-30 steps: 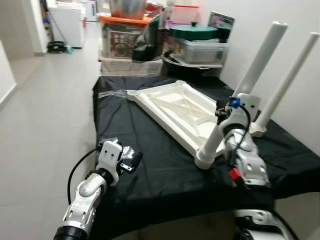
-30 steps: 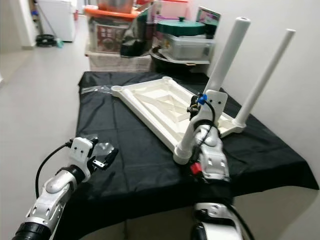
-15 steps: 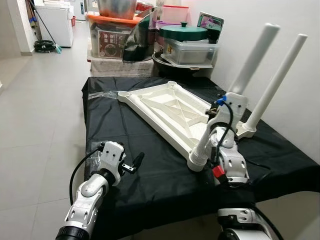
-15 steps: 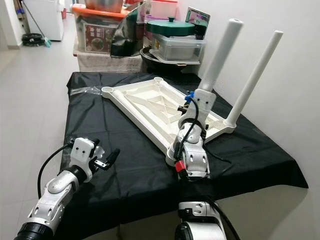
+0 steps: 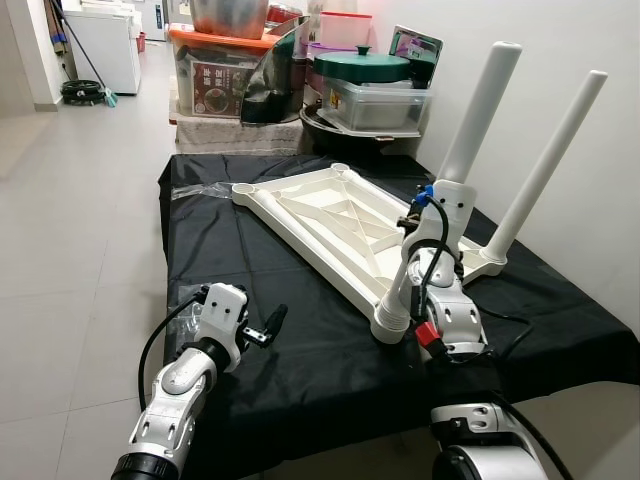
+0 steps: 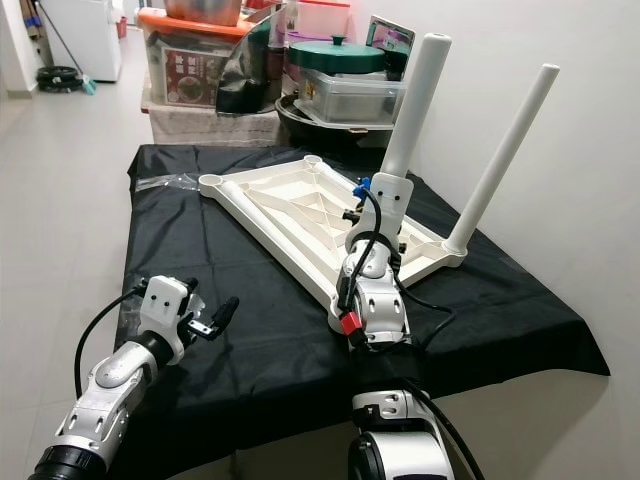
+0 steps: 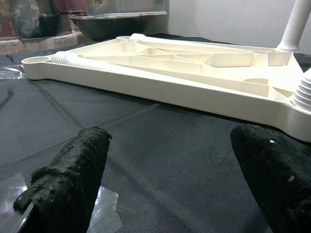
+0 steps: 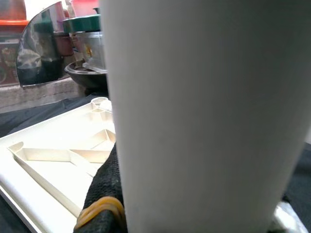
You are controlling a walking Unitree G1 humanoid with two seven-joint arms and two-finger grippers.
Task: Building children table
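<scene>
White tabletop (image 5: 345, 225) is laid upside down on the black cloth (image 5: 300, 340) covering the table, ribs facing up. Two white legs are seated in its corners: the near leg (image 5: 478, 115) and the far leg (image 5: 550, 165), both tilted. The near leg is clamped by the right gripper (image 5: 425, 262) partway up, fingers (image 8: 104, 189) closed against it. The left gripper (image 5: 268, 325) is held low over the cloth near the front edge, fingers (image 7: 68, 179) spread, nothing between them. Storage bins (image 5: 375, 95) are stacked behind the table.
</scene>
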